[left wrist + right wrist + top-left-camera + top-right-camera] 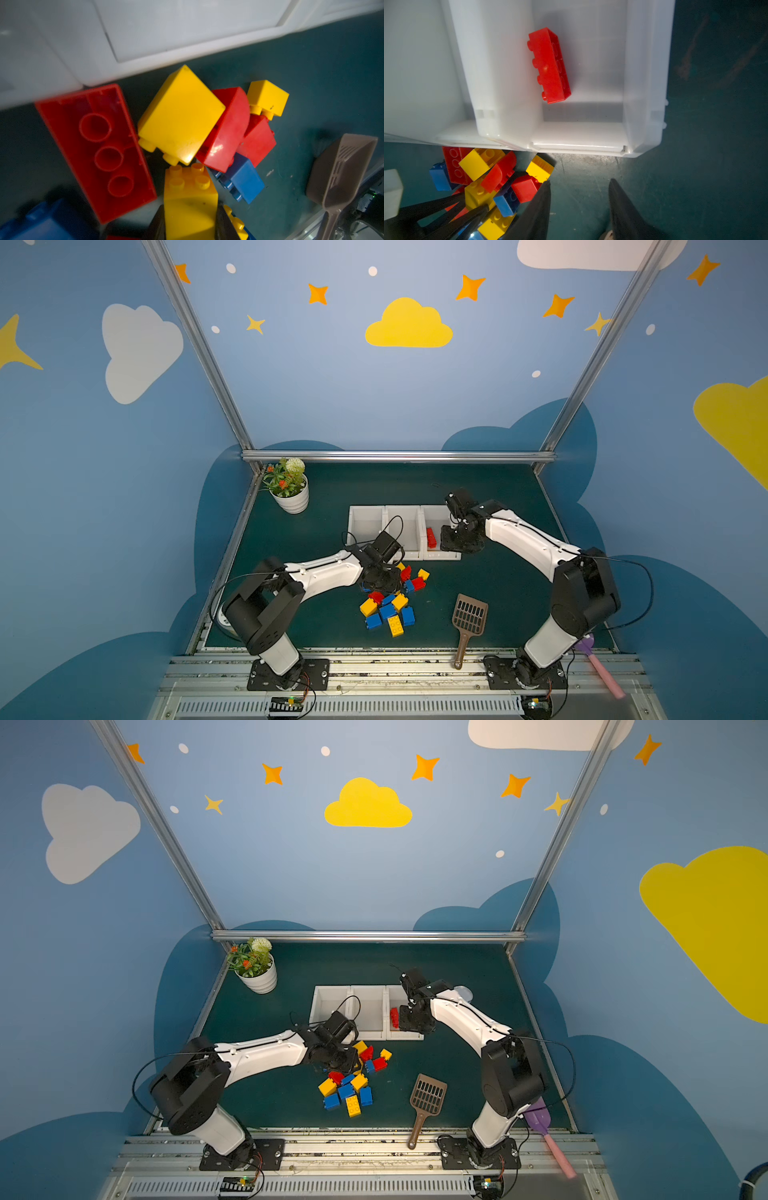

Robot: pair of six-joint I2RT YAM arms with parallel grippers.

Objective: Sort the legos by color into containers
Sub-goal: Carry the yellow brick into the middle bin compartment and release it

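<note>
The yellow brick [190,203] is clamped in the left jaws, its long axis running out from them, studs forward. The white containers [187,31] lie just ahead. The right jaws stand apart, empty, with the red brick [549,65] binned ahead of them.

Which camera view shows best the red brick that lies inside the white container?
The right wrist view: the red brick is close, sharp and whole in the white container. In both top views it is only a small red strip. The left wrist view misses it.
</note>
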